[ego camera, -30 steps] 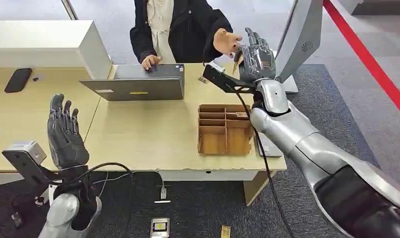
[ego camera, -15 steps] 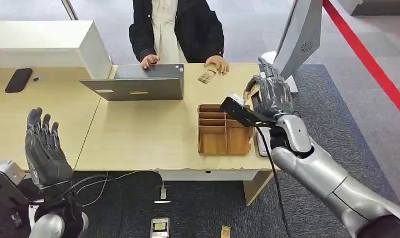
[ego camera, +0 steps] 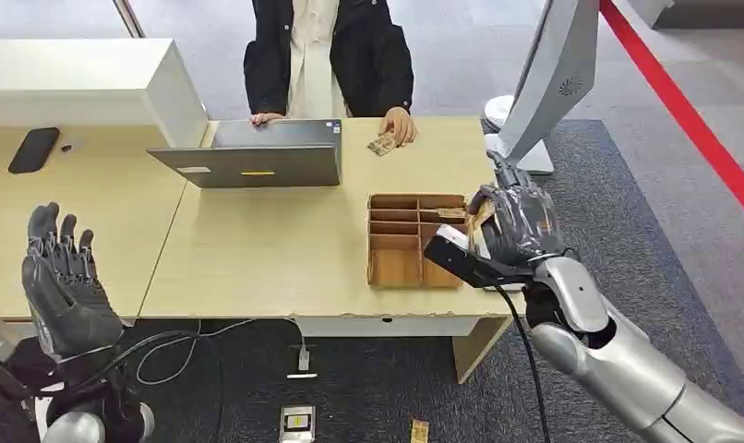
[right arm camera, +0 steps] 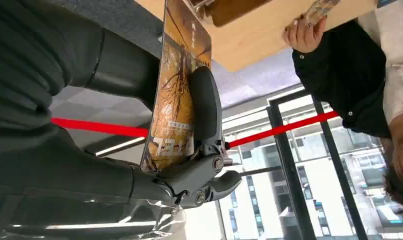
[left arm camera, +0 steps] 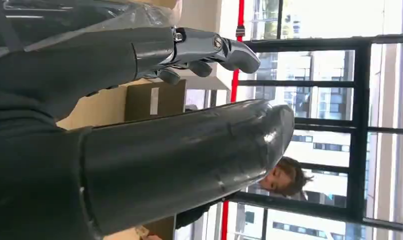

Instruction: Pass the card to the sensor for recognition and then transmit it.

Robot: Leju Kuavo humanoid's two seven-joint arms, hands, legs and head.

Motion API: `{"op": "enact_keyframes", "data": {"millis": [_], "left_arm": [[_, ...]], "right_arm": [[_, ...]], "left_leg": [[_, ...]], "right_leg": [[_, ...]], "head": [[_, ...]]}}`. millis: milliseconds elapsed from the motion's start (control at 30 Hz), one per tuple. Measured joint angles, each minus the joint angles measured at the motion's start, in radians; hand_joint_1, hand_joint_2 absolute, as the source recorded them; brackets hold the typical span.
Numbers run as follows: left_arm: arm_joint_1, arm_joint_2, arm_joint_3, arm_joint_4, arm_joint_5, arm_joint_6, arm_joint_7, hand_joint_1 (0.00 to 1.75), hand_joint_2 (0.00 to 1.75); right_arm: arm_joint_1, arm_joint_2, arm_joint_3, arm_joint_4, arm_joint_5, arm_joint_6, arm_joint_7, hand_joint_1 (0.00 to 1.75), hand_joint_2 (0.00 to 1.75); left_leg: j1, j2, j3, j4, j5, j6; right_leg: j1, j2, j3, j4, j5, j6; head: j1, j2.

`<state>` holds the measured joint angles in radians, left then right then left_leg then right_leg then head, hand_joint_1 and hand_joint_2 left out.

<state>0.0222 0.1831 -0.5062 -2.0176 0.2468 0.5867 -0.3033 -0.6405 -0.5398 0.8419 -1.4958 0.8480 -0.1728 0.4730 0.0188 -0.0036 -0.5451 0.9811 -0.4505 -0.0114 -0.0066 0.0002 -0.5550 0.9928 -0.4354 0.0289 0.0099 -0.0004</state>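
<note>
The card (right arm camera: 175, 95), printed with a brown tree-like picture, is held in the right hand (ego camera: 514, 221): in the right wrist view a finger presses flat on its printed face while the thumb closes behind it, so the card is pinched on edge between them. In the head view that hand sits over the right end of the counter (ego camera: 258, 258), just beside the wooden organizer (ego camera: 416, 240), a low tray split into several compartments; the card itself is mostly hidden there behind the dark fingers. Whether the card touches the tray cannot be told.

The left hand (ego camera: 64, 286) is raised well apart from all this, off the near left edge of the counter, pointing forward and up with its fingers (left arm camera: 209, 47) spread apart and only slightly bent, holding nothing.

Across the counter stands a person in a dark jacket (ego camera: 359, 55). One of the person's hands (ego camera: 401, 125) rests on the far edge of the counter on a small patterned card (ego camera: 381, 144); the other rests behind the open laptop (ego camera: 258, 157). A grey monitor on a stand (ego camera: 553, 74) rises at the far right corner. A black phone (ego camera: 33, 148) lies on the neighbouring counter to the left, near a white box (ego camera: 82, 83). A red stripe (ego camera: 682, 111) crosses the grey carpet on the right.
</note>
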Motion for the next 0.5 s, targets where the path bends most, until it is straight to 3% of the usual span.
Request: {"op": "enact_keyframes", "data": {"millis": [300,500], "left_arm": [[0.007,0.004,0.002,-0.022,0.002,-0.004,0.008,0.00,0.00],[0.007,0.004,0.002,-0.022,0.005,-0.016,0.010,0.00,0.00]], "right_arm": [[0.010,0.000,0.019,0.017,-0.037,0.073,0.002,1.75,1.75],[0.010,0.008,0.040,0.057,-0.044,0.082,0.002,1.75,1.75]], "left_leg": [[0.000,0.000,0.000,0.000,0.000,0.000],[0.000,0.000,0.000,0.000,0.000,0.000]], "right_leg": [[0.000,0.000,0.000,0.000,0.000,0.000],[0.000,0.000,0.000,0.000,0.000,0.000]], "head": [[0.000,0.000],[0.000,0.000]]}}
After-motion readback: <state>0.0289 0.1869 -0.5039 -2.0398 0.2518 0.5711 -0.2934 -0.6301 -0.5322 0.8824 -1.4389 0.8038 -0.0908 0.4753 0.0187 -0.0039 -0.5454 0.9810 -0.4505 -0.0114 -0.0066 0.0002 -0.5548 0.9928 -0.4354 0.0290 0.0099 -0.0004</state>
